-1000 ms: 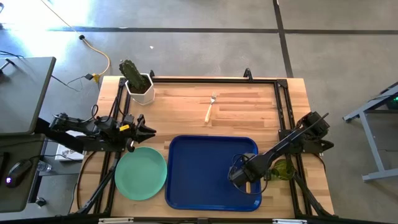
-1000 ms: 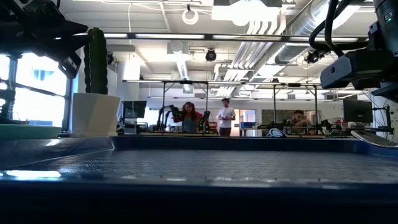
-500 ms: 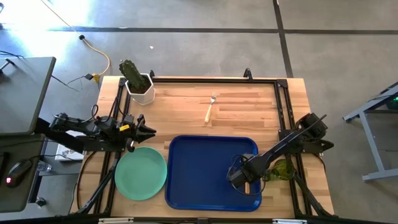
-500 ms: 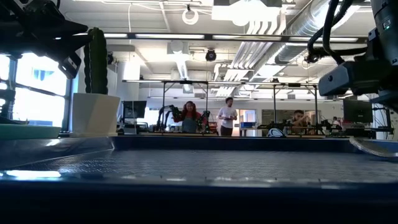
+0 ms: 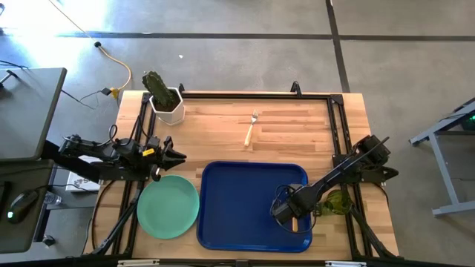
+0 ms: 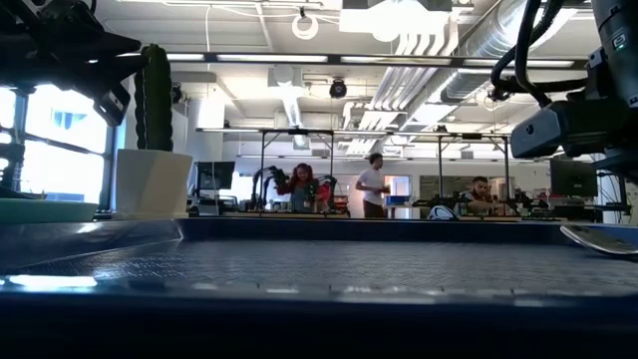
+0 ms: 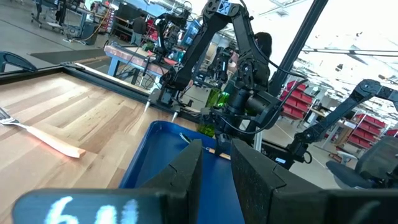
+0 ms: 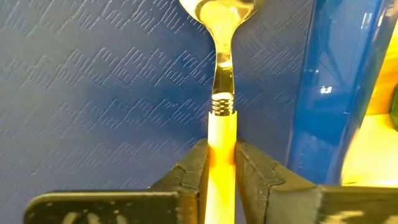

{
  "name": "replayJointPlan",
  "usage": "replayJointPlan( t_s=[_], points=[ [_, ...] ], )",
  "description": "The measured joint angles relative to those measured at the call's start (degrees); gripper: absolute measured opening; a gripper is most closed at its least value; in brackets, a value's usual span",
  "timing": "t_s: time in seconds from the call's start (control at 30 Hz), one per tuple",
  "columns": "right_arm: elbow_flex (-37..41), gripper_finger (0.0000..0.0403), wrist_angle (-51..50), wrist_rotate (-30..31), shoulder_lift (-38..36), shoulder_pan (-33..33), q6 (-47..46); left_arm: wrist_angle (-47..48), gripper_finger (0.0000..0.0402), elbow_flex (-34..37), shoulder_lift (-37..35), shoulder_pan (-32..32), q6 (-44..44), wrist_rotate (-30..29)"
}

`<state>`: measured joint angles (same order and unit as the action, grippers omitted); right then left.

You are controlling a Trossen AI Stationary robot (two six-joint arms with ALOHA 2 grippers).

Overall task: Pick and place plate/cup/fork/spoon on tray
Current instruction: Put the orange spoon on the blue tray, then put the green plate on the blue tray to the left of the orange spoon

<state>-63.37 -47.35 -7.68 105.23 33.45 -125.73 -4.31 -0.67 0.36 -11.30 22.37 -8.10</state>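
My right gripper (image 5: 292, 213) is shut on the spoon (image 8: 219, 74), which has a silver bowl and an orange-tan handle, low over the right part of the blue tray (image 5: 230, 222). The spoon's bowl also shows in the low view (image 6: 598, 237). The mint-green plate (image 5: 168, 206) lies flat on the table left of the tray. The fork (image 5: 251, 130) lies on the wood beyond the tray. The dark-green cup (image 5: 338, 202) stands right of the tray. My left gripper (image 5: 180, 156) waits above the plate's far edge, its fingers a narrow gap apart and empty. My right gripper pinches the spoon's orange-tan handle (image 8: 222, 134) between its two fingers, just behind the metal neck. The fingers point nearly straight down, across the spoon, which lies nearly level over the tray floor. Whether the bowl touches the tray I cannot tell.
A white hexagonal pot with a cactus (image 5: 165, 100) stands at the table's far left corner. The tray's raised rim (image 8: 336, 93) runs close beside the spoon, with the cup just past it. A black frame borders the table. People stand in the room beyond.
My right gripper has gone down a little with the spoon. The spoon's bowl now sits lower and flatter, close to the tray's floor.
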Motion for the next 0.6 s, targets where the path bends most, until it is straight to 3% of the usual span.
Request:
replayJointPlan(
  t_s=[0.3,0.6],
  points=[
    [-1.57,0.0114,-1.55,-0.06,0.17,0.02,0.21,-0.03,0.0074,0.00,-0.01,-0.01,-0.01,0.00],
    [-6.35,0.0121,-8.37,0.65,0.15,0.02,0.21,-0.03,0.0074,0.00,-0.02,0.00,-0.01,0.00]
  ],
)
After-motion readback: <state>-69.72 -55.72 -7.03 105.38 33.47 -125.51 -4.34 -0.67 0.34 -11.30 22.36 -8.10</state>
